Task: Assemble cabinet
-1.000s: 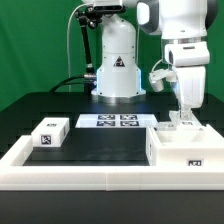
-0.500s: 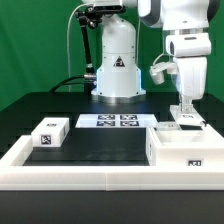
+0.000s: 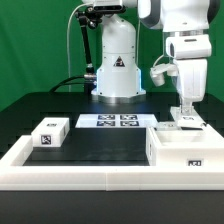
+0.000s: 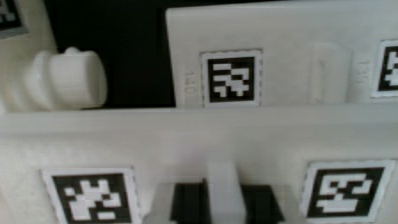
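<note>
A white tagged panel is sitting right under the end effector [image 3: 186, 117]. The arm is pointing straight down, fingers pinching its thin white handle.

Colours: cabinet [image 3: 180, 150] white, w/ sq. blk/wht marker tags on its faces. small block [image 3: 50, 132] white, blk/wht tags. marker board [image 3: 118, 121] white, blk/wht tags. table [image 3: 100, 148] blk; rim [image 3: 90, 180] white. backdrop [image 3: 30, 50] green.

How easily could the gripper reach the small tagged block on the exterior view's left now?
Probably not at once: the gripper is shut on a thin white part at the cabinet. Otherwise the way looks free.
</note>
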